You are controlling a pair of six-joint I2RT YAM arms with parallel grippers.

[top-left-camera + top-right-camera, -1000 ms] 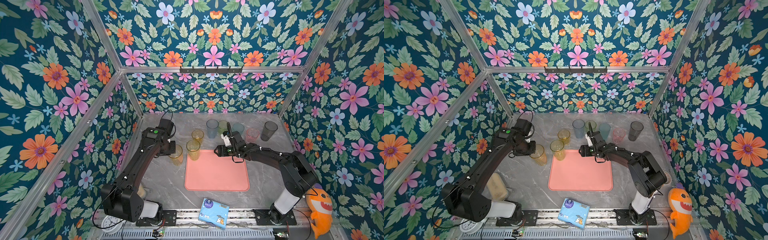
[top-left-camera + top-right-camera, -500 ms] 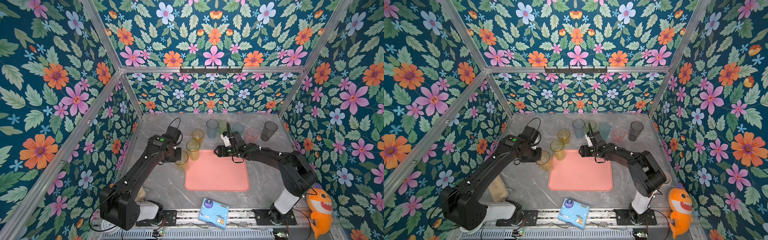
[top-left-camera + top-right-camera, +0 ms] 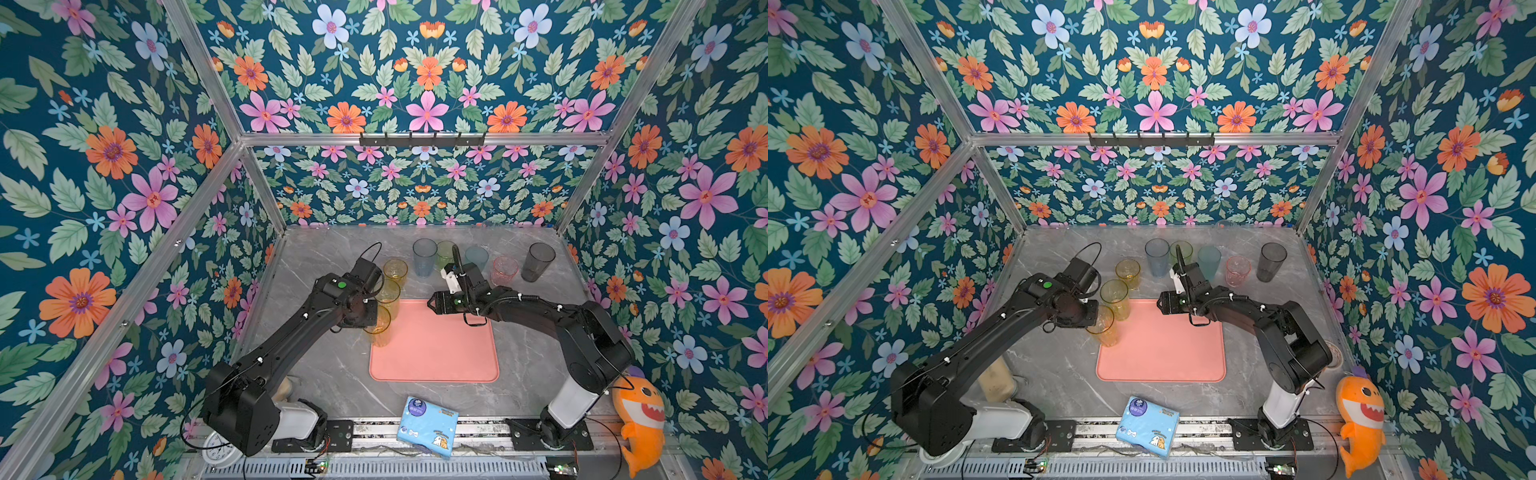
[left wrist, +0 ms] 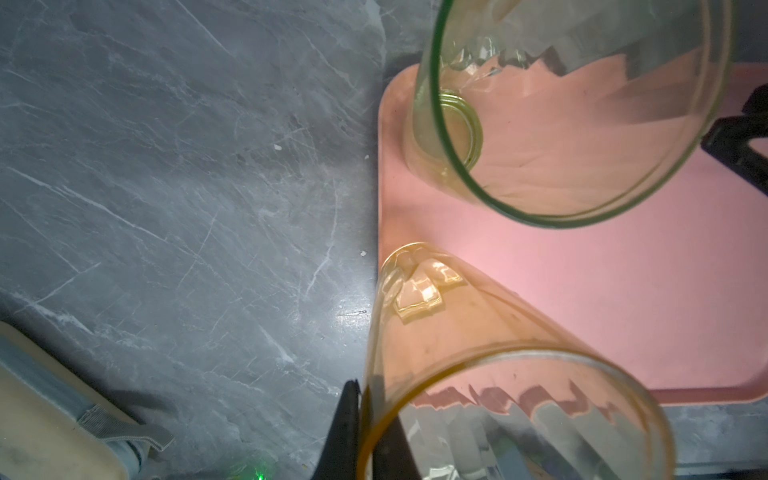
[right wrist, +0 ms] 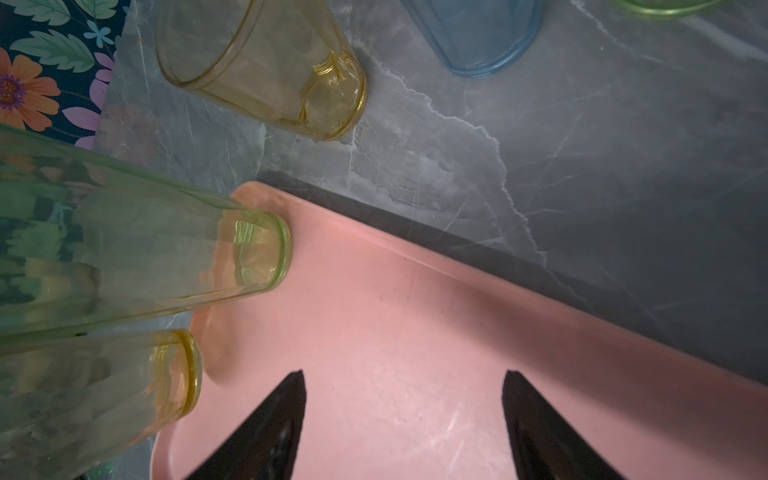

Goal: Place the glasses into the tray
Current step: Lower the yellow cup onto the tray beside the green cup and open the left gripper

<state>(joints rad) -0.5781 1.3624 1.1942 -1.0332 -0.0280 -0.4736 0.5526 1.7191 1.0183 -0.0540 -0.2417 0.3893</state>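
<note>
The step in hand looks like the set-down of the second glass. The left end effector (image 3: pixel 375 321) is clamped on the rim of a tall amber glass (image 3: pixel 380 331), one finger outside the wall and one inside, as the left wrist view shows (image 4: pixel 365 399). Taking the tray (image 3: pixel 436 353) as the dial in both top views, this glass's base sits just inside the rim at about 9 o'clock. Whether it is fully down or a little above the surface cannot be told. A tall yellow-green glass (image 3: pixel 388 296) already stands upright in the 11 o'clock corner, near the held one but apart from it. The right end effector (image 3: pixel 432 301) hangs over the tray's 12 o'clock edge with its jaws spread and nothing between them, which the right wrist view (image 5: pixel 403 374) confirms. Out on the counter (image 3: pixel 332 370), from 11 round to 1 o'clock, wait a short amber glass (image 3: pixel 395 270), a blue-grey glass (image 3: pixel 424 257), a green glass (image 3: pixel 446 251), a teal glass (image 3: pixel 476 257), a pink glass (image 3: pixel 505 270) and a smoky grey glass (image 3: pixel 538 262). The next move probably calls for settling the base flat, then parting the fingers and lifting straight up so the inner finger clears the rim without tipping the glass toward its neighbour. The right arm seems best placed to reach for the 12 o'clock row.
</note>
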